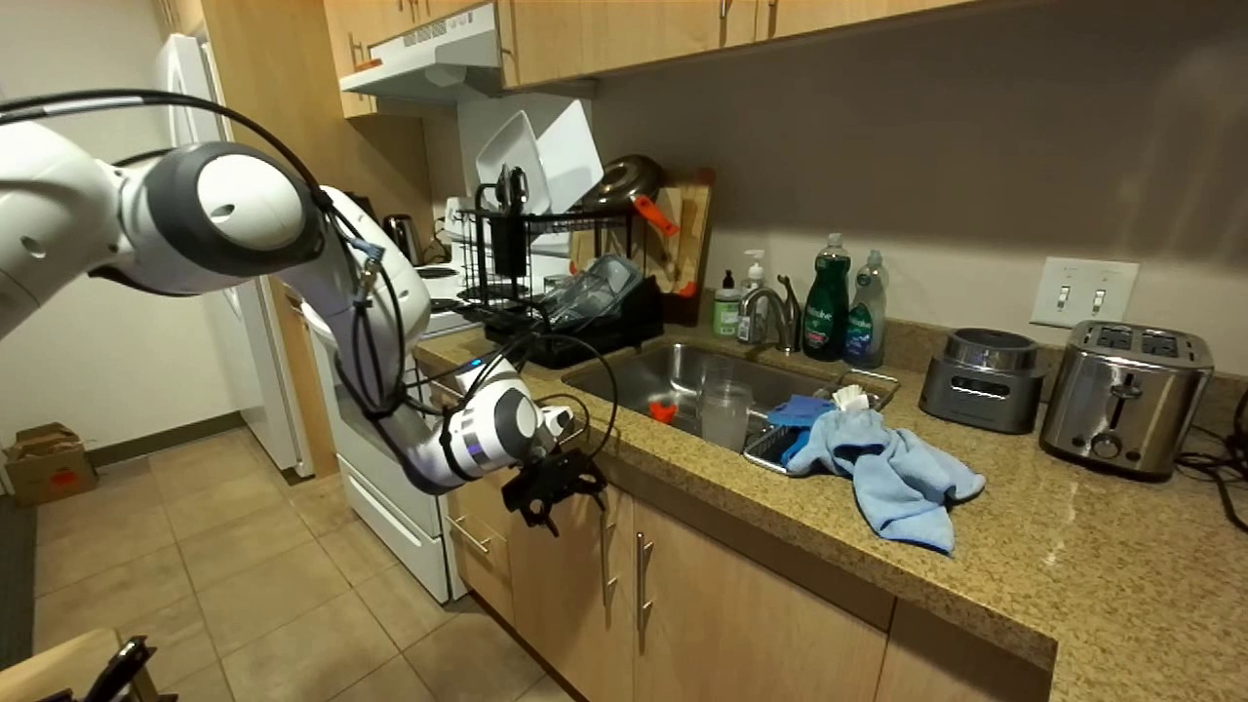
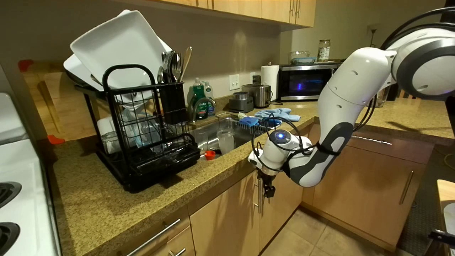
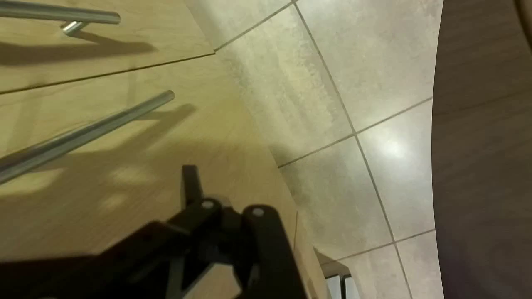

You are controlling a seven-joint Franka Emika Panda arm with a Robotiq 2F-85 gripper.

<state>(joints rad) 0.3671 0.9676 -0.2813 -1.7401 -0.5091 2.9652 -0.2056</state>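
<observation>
"Well, what of the black two-fingered gripper (image 1: 578, 518), in an exterior view?"

"From where I stand: fingertips parted, a bare gap between. It hangs lower than the speckled tan stone counter (image 1: 1033, 551), before the light wood cabinet doors (image 1: 760, 604). Nearest are a slim silver bar handle (image 1: 642, 585), upright on its door, and a matching steel handle (image 1: 604, 561), partly hidden behind the gripper."

"Above that?"

"A crumpled light-blue cloth (image 1: 877, 468) lies on the counter, at the edge of the stainless-steel sink (image 1: 653, 380)."

"Next, in an exterior view, the black wire dish rack (image 2: 177, 161)?"

"Stands on the counter beside the sink, bearing square white plates (image 2: 117, 46). A small red plastic cup (image 2: 210, 155) sits in the sink. The gripper points down, just beside the handles; contact cannot be judged from this side."

"Lastly, the wrist view?"

"Dark gripper links, blurred, fill the bottom. Both handles cross the left side, and a gap shows between them and the fingers. Pale beige floor tiles (image 3: 324, 83) spread to the right; a broad brown surface (image 3: 482, 166) takes the far right, its nature unclear."
</observation>
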